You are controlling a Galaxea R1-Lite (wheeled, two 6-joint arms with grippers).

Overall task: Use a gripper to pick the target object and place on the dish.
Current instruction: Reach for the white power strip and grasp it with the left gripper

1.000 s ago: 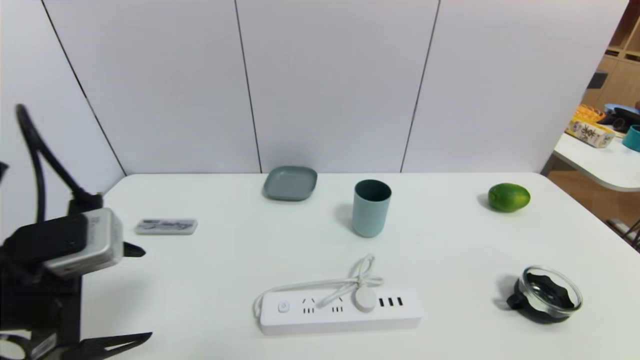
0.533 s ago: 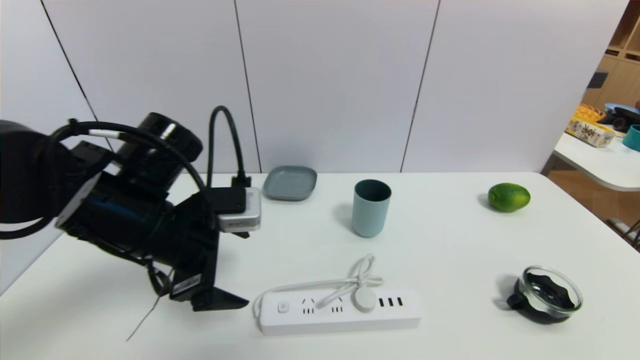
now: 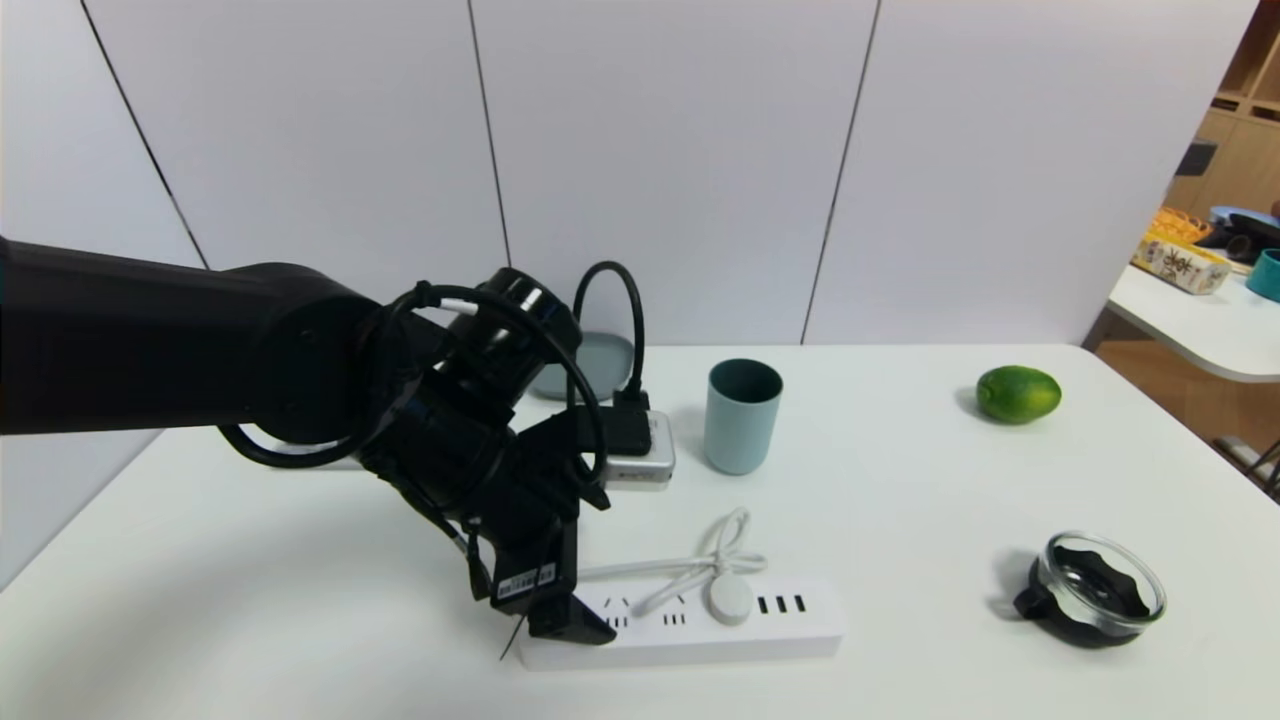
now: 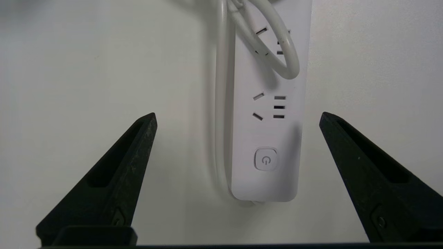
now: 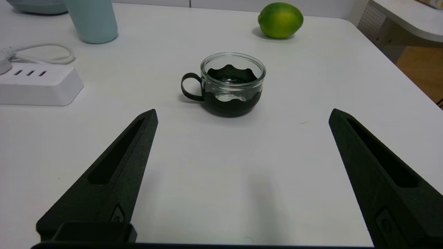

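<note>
Hovering left tool (image 4: 238, 118), white power strip (image 4: 268, 131)

Head view: bright, even light; pale tabletop near washed out. Soft shadow left of the cup (image 3: 742, 420) and left of the green fruit (image 3: 1017, 394). Left wrist view: dimmer, greyer; cord (image 4: 221, 103) throws a soft shadow on the table (image 4: 104, 86), socket slots crisp. Right wrist view: faint shadow under the glass bowl (image 5: 230, 100), no harsh glare.
</note>
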